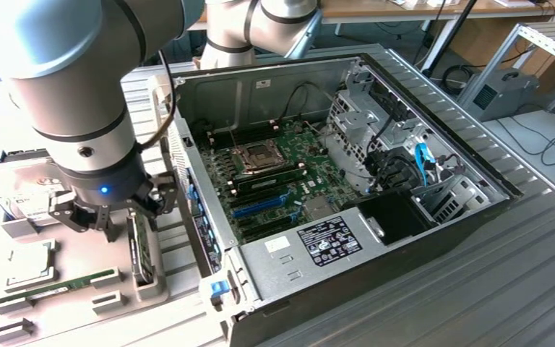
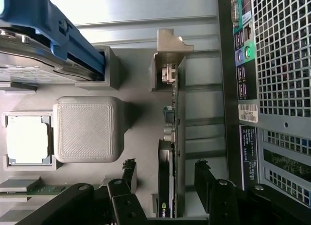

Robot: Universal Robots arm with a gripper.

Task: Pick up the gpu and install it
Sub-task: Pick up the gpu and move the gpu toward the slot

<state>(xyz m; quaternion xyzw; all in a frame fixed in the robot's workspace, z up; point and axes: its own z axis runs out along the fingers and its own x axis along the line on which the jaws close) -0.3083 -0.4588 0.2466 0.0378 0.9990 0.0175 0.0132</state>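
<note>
The gpu (image 2: pixel 171 113) stands on its edge in a grey holder on the parts tray, seen edge-on in the wrist view with its green board, black fan side and silver bracket end. In the exterior view the gpu (image 1: pixel 141 251) sits just beside the open computer case (image 1: pixel 355 181). My gripper (image 2: pixel 165 174) is lowered over the card and open. One black finger (image 2: pixel 129 170) is on the fan side and the other finger (image 2: pixel 201 176) on the board side, each with a small gap to the card. In the exterior view the gripper (image 1: pixel 123 224) hangs right above the holder.
The grey tray (image 1: pixel 75 246) also holds a CPU (image 1: pixel 29 264), a memory stick (image 1: pixel 56 287) and a hard drive (image 1: pixel 8 188) with a blue rail (image 2: pixel 48 35). The case's perforated rear panel (image 2: pixel 277 89) stands close beside the card. Inside, the motherboard (image 1: pixel 277 166) shows blue slots (image 1: pixel 258 204).
</note>
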